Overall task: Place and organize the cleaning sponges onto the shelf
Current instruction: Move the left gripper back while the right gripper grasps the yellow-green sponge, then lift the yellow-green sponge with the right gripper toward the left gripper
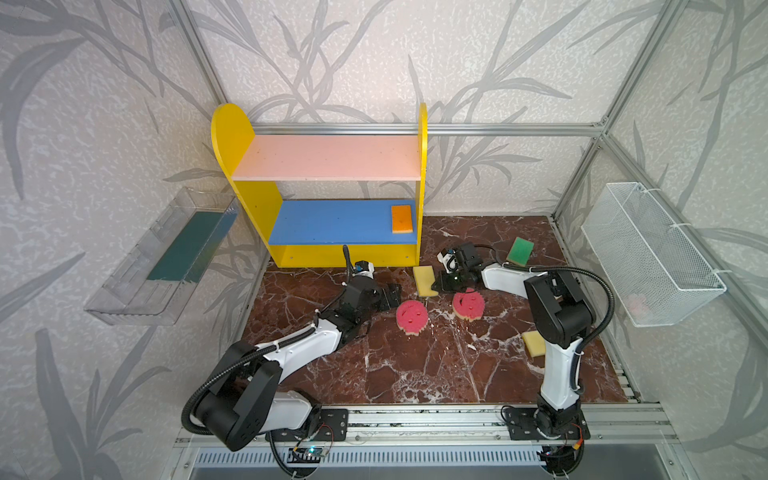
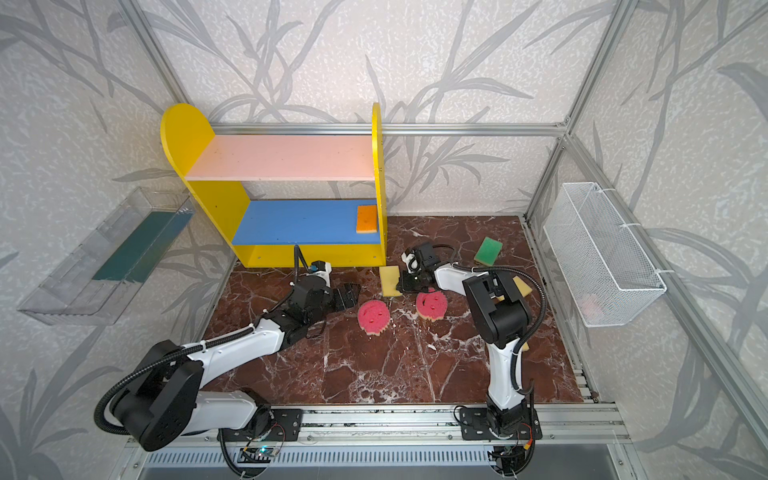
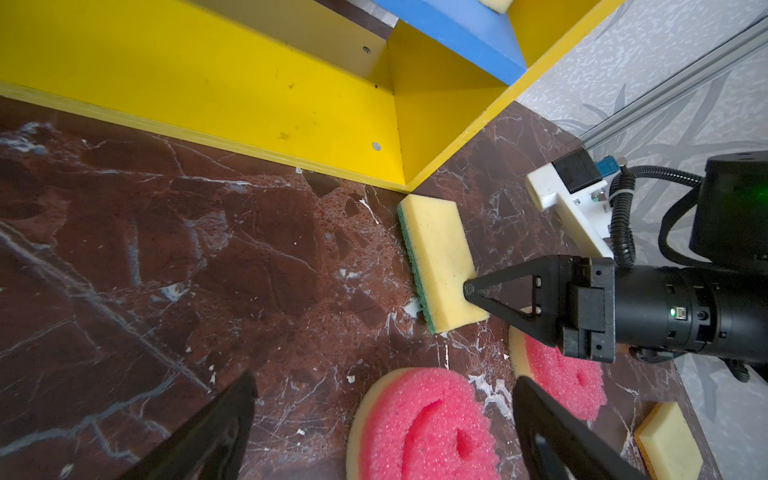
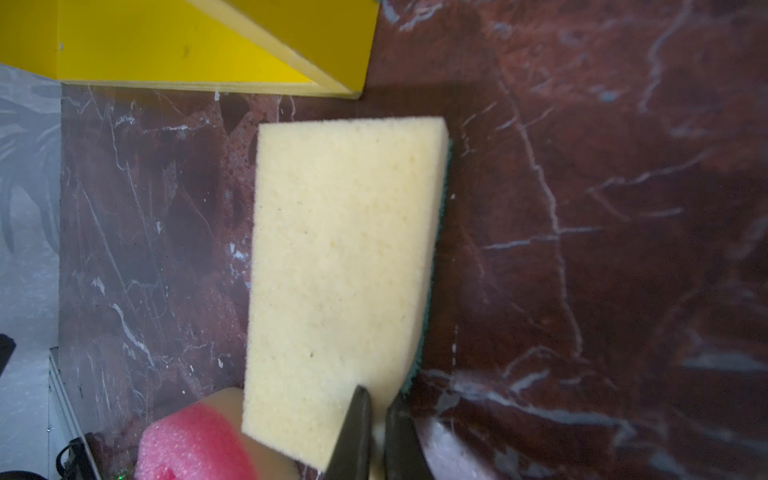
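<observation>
Clamped narrow in the right gripper: near right corner of the yellow sponge, flat on the table, just nearside of the shelf's right front corner. Left gripper wide, beside pink sponge.

Left gripper raised, jaws wide, right gripper apparently pinched shut

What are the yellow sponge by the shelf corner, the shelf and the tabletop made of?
Yellow sponge: soft foam, matte and finely pitted, green scrub layer on one face.
Shelf: probably painted wood board; screw heads show.
Tabletop: red-brown marble look, white veins; possibly printed.
</observation>
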{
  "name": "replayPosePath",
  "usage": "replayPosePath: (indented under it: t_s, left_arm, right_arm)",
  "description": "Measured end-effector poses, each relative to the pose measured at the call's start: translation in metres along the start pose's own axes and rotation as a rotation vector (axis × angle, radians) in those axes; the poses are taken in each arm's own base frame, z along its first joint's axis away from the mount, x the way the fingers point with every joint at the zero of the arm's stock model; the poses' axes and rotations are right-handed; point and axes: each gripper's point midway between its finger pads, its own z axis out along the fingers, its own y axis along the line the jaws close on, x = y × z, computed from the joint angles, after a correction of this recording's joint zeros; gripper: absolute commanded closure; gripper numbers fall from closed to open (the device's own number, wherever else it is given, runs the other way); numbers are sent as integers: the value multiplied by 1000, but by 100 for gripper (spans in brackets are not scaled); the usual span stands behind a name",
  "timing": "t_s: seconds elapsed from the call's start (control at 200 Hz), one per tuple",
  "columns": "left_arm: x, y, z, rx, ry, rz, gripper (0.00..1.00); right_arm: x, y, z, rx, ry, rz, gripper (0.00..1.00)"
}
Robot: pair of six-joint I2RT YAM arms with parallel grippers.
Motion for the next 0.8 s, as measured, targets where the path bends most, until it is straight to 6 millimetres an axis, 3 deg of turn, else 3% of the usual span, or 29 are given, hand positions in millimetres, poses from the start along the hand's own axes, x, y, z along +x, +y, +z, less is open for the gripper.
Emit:
replayPosePath:
  t_s: [0.18, 0.315, 0.545, 0.8]
  left_arm:
    - [-8, -9, -9, 36, -20, -2, 11]
    - [-10, -25, -11, 123, -20, -9, 12]
    - [3, -69, -13, 310, 32, 15, 11]
    - [10, -120, -12, 442, 55, 35, 15]
  right_arm:
    - [6, 7, -19, -9, -19, 12, 94]
    - [5, 24, -48, -37, -75, -4, 93]
    - [-3, 56, -102, -100, -201, -42, 94]
    - [-11, 80, -132, -164, -269, -55, 94]
